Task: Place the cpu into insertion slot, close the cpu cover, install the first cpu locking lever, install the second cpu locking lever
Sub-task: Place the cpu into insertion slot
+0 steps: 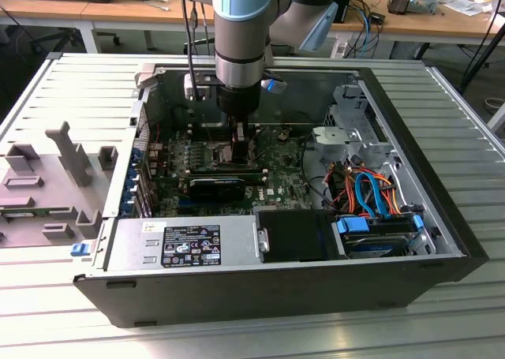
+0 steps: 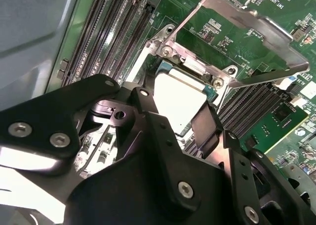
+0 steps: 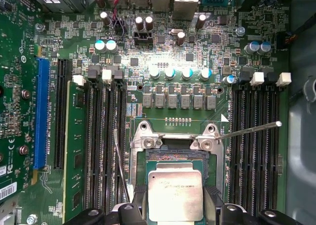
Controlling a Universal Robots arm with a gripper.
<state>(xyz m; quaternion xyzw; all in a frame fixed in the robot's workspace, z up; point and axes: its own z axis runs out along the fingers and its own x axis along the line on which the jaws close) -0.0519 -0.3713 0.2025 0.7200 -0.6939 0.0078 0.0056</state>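
Black linkage of the end effector looms closest in the second wrist view. Its two fingers are clamped on opposite edges of the cpu, which sits directly over the insertion slot. Whether the chip is fully seated or just above the contacts, I cannot tell.

The cpu lies flat, dull metal top upward. It is nearly square, so it has no real long axis, and its edges run parallel to the slot's rim and to the memory slots on either side of the slot. The cpu cover stands tilted up from its hinge at the slot's far edge, window open. Two thin locking levers are unlatched, one angled away on one side of the slot and the other along the opposite side.

The main risk, as I judge it, is a tilted or slightly rotated release. If one finger lets go first or drags, a corner could dig into the slot's contacts and bend them. A chip turned the wrong way round would not seat, and forcing the cover down onto it would damage both. The raised cover could also drop onto the fingers.
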